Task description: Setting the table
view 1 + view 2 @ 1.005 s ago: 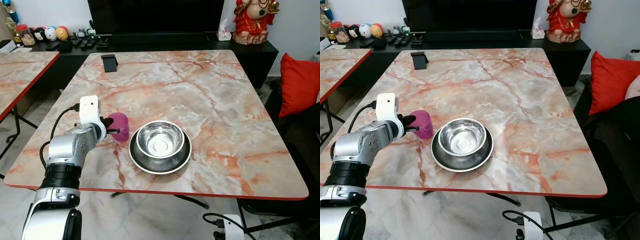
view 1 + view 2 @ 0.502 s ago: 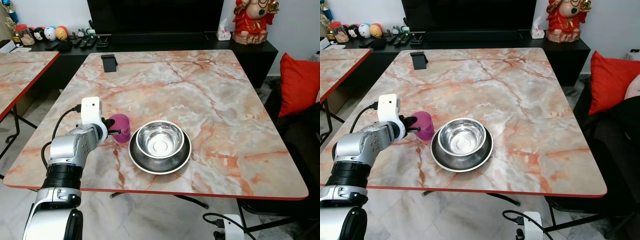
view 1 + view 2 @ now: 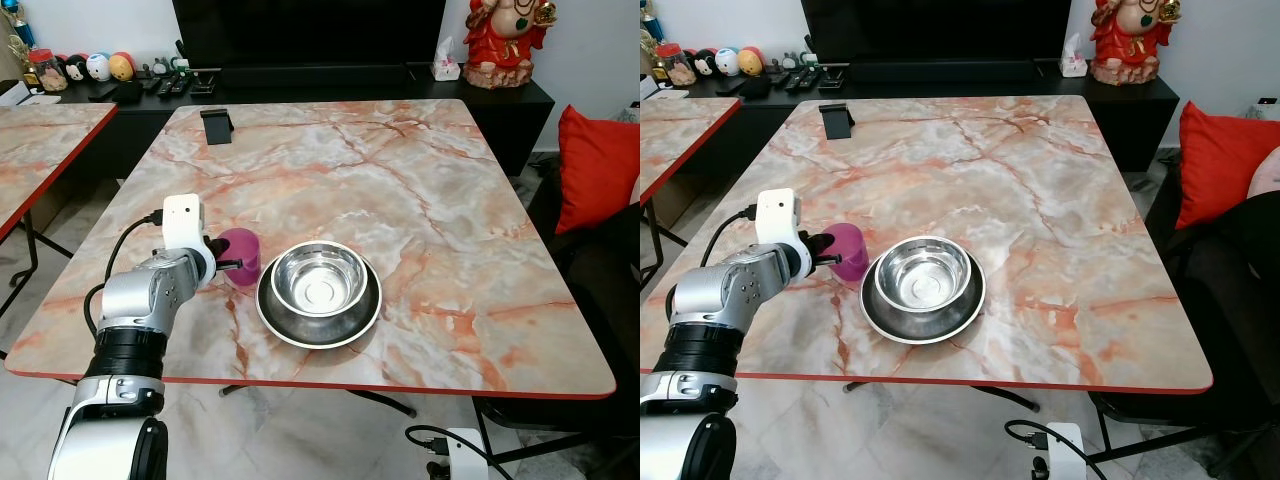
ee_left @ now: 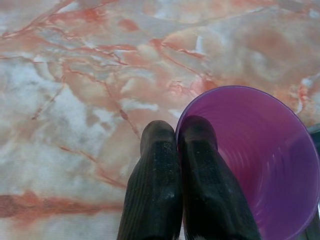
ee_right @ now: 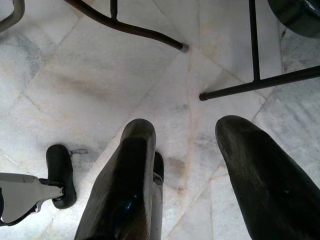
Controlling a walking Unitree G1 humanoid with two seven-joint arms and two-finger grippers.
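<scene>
A purple plastic cup point(image 3: 241, 255) stands upright on the marble table point(image 3: 400, 180), just left of a steel bowl point(image 3: 319, 276) that rests on a dark steel plate point(image 3: 320, 318). My left gripper point(image 3: 226, 261) is shut on the cup's near rim, one finger inside and one outside, as the left wrist view shows at the cup point(image 4: 260, 160) and the fingers point(image 4: 155, 190). My right gripper point(image 5: 185, 135) hangs open below the table over the tiled floor.
A black phone stand point(image 3: 217, 125) sits at the table's far left. A second marble table point(image 3: 40, 150) is on the left. A TV console point(image 3: 300, 80) with toys and a red statue point(image 3: 508, 40) lies beyond. A red cushion point(image 3: 600, 170) is at right.
The view has shifted slightly. The left gripper and cup stay at the same spot beside the bowl.
</scene>
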